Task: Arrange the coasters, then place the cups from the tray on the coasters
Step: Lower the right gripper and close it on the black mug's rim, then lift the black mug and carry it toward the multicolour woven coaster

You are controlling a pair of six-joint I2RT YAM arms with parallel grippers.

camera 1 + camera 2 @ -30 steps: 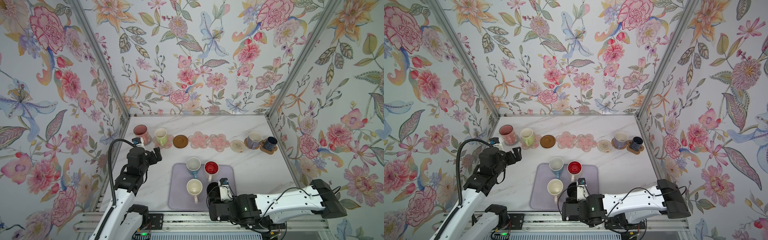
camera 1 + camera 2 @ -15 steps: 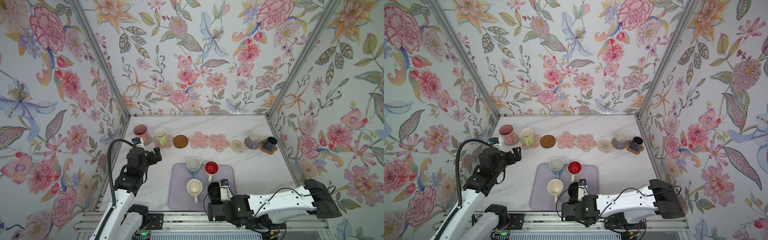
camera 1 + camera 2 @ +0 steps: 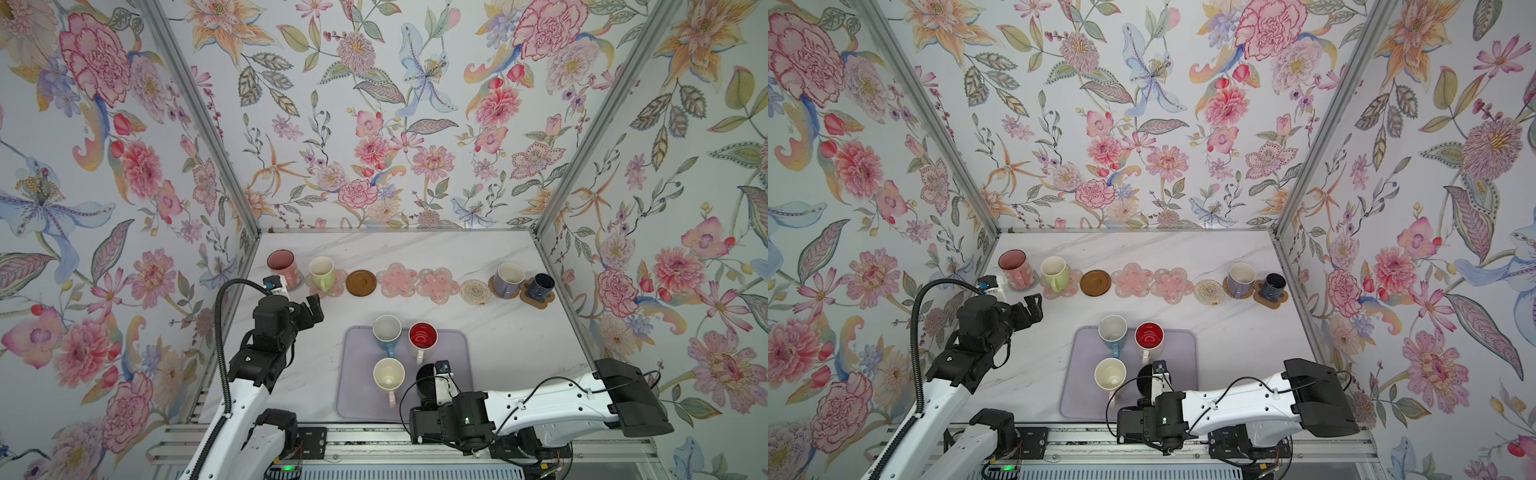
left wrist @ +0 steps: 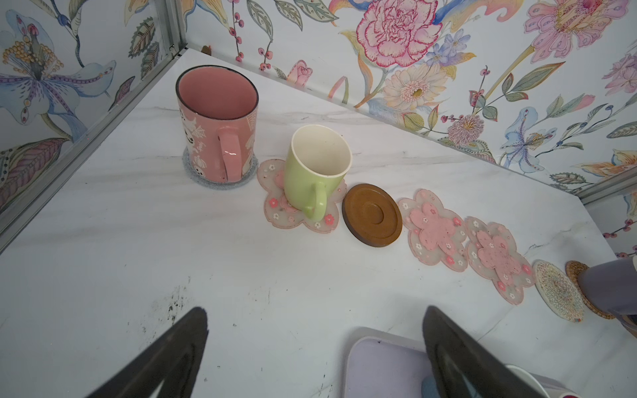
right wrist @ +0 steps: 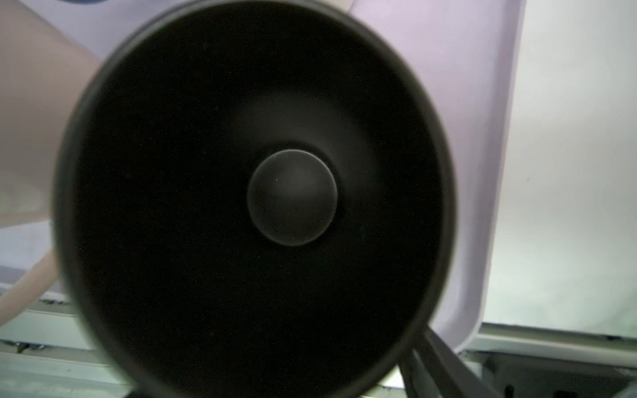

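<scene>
Rim of the black cup (image 5: 293, 196) faces straight up at the right arm's fingers (image 5: 448, 372), one of them showing just outside it; whether they are clamped cannot be told. The cup stands upright on the tray's (image 3: 456, 345) near right corner. The left arm's fingers (image 4: 172, 355) hang spread and empty, well apart from it.

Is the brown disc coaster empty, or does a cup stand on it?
Empty. The brown disc coaster lies bare, its ringed top fully visible, beside the lime-green cup.

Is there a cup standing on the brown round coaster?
No, in the left wrist view the brown round coaster lies bare, beside the lime-green cup.
</scene>
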